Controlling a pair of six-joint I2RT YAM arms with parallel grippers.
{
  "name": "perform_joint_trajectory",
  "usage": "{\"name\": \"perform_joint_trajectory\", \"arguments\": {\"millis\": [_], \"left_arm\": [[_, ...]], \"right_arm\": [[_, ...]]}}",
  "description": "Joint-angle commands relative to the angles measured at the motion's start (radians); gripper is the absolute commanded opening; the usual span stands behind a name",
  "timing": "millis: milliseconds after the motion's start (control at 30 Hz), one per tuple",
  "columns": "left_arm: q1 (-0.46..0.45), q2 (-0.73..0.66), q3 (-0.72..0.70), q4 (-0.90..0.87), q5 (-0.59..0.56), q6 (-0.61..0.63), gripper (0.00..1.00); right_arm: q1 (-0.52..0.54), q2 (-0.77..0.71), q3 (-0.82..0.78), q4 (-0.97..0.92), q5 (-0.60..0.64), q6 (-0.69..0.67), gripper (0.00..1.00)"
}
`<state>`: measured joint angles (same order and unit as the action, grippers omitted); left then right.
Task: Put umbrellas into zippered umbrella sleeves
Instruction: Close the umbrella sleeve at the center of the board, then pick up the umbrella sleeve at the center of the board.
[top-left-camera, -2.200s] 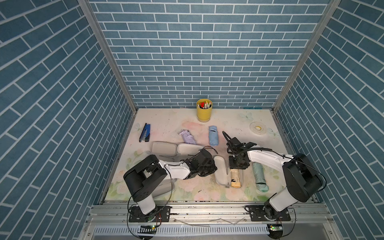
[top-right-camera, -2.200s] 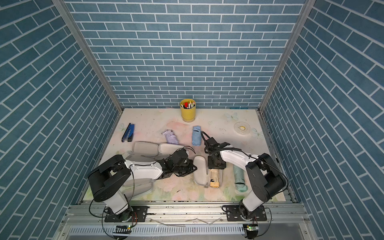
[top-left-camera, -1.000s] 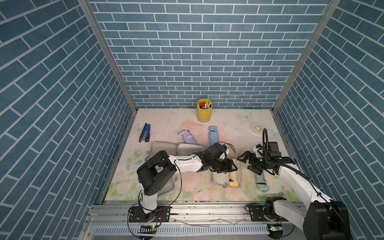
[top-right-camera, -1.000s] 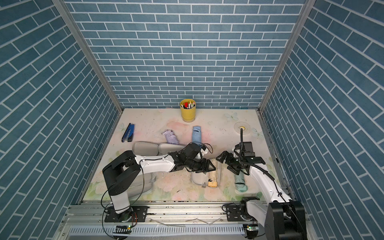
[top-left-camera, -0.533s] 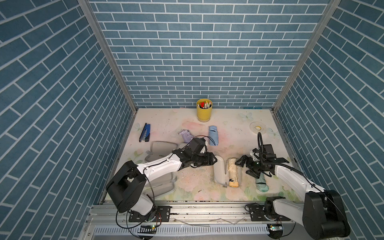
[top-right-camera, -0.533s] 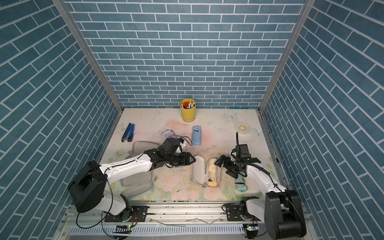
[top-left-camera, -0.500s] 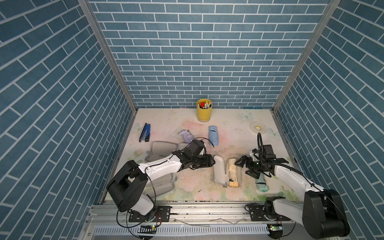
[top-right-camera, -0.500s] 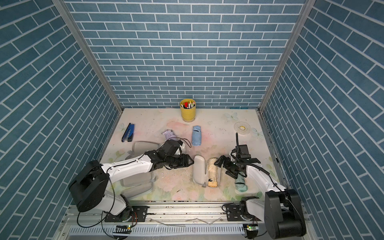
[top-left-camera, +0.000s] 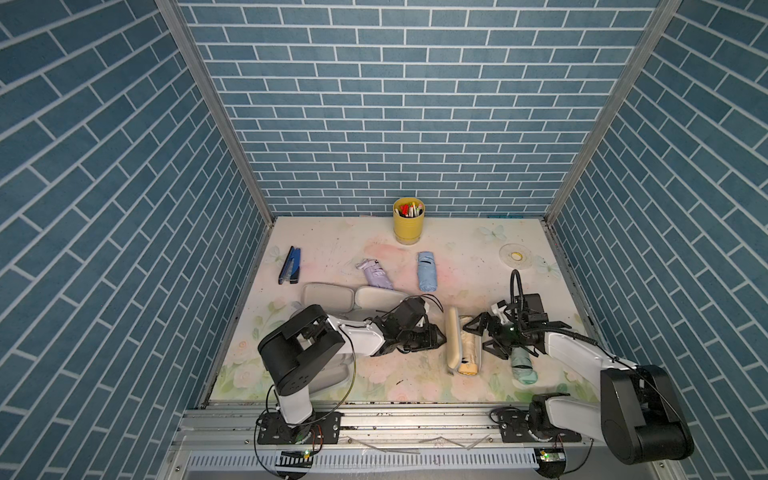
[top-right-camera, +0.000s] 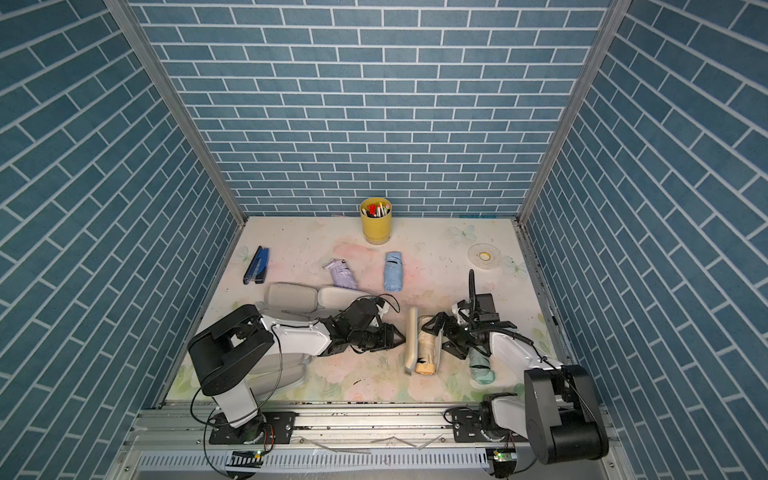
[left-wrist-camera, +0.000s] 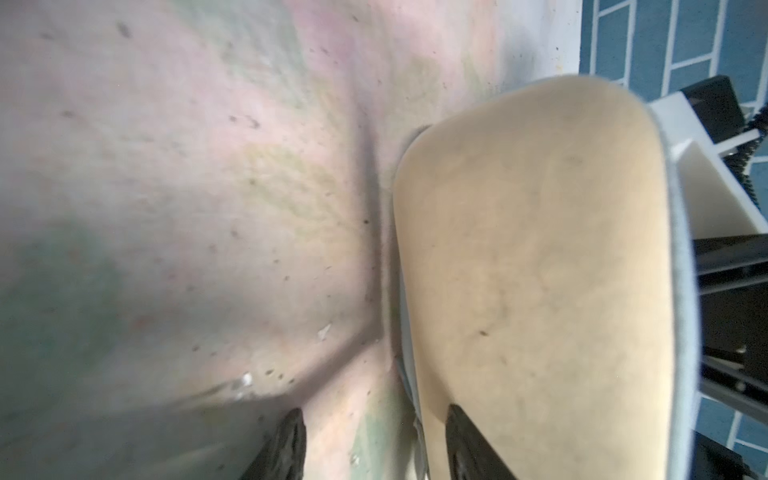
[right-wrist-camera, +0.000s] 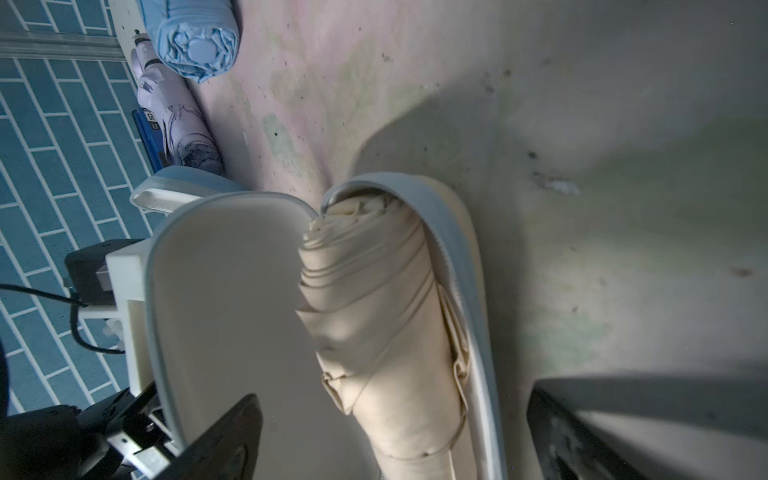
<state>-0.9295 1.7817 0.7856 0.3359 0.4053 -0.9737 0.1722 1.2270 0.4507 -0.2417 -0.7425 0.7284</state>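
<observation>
The tan zippered umbrella sleeve (top-left-camera: 452, 340) lies open at the front middle, its lid standing on edge (top-right-camera: 411, 338). A cream-beige umbrella (top-left-camera: 469, 347) (right-wrist-camera: 374, 311) lies in its lower half. My left gripper (top-left-camera: 439, 337) (left-wrist-camera: 374, 446) is low at the lid's outer side, open, one finger over the tan shell (left-wrist-camera: 532, 270). My right gripper (top-left-camera: 478, 337) (right-wrist-camera: 395, 436) is wide open, straddling the half with the umbrella. A mint green umbrella (top-left-camera: 524, 368) lies by the right arm. Lilac (top-left-camera: 376, 275) and light blue (top-left-camera: 427, 271) umbrellas lie further back.
Two more sleeves (top-left-camera: 328, 297) (top-left-camera: 380, 297) lie open behind the left arm, and others are partly hidden under it. A dark blue stapler (top-left-camera: 291, 266) is back left, a yellow pen cup (top-left-camera: 408, 220) at the back wall, a tape roll (top-left-camera: 515, 255) back right.
My left gripper has come back to the right, up against the tan sleeve's standing lid, and its jaws are part open. My right gripper has edged closer over the sleeve.
</observation>
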Motion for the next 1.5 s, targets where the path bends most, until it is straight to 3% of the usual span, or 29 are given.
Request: {"name": "perform_joint_trajectory", "arguments": {"millis": [0,200,500,600,767,833,967,1133,1467], "left_arm": [[-0.019,0.012,0.037,0.026,0.029,0.011,0.55],[-0.023,0.070,0.069,-0.034,0.051,0.034,0.55],[-0.017,0.074,0.092,-0.064,0.059,0.053,0.59],[-0.017,0.086,0.114,-0.079,0.063,0.061,0.61],[-0.017,0.107,0.148,-0.088,0.065,0.066,0.61],[-0.017,0.113,0.156,-0.091,0.069,0.066,0.61],[-0.002,0.127,0.141,-0.052,0.082,0.045,0.58],[0.021,0.157,0.112,0.028,0.115,0.000,0.51],[0.052,0.150,0.061,0.125,0.137,-0.047,0.49]], "right_arm": [[-0.002,0.004,-0.015,0.031,-0.056,-0.002,0.99],[-0.036,-0.051,-0.034,0.092,-0.112,0.043,0.99],[-0.187,-0.133,-0.082,0.106,-0.166,0.106,0.99],[-0.187,-0.126,-0.054,0.070,-0.197,0.053,0.99],[-0.177,-0.125,-0.030,-0.042,-0.176,-0.040,0.99],[-0.136,-0.100,0.004,-0.152,-0.080,-0.117,0.99],[-0.030,-0.040,0.010,-0.161,0.052,-0.141,0.98],[0.010,0.016,-0.007,-0.084,0.064,-0.131,0.84],[0.015,0.090,-0.066,0.158,-0.029,-0.043,0.38]]}}
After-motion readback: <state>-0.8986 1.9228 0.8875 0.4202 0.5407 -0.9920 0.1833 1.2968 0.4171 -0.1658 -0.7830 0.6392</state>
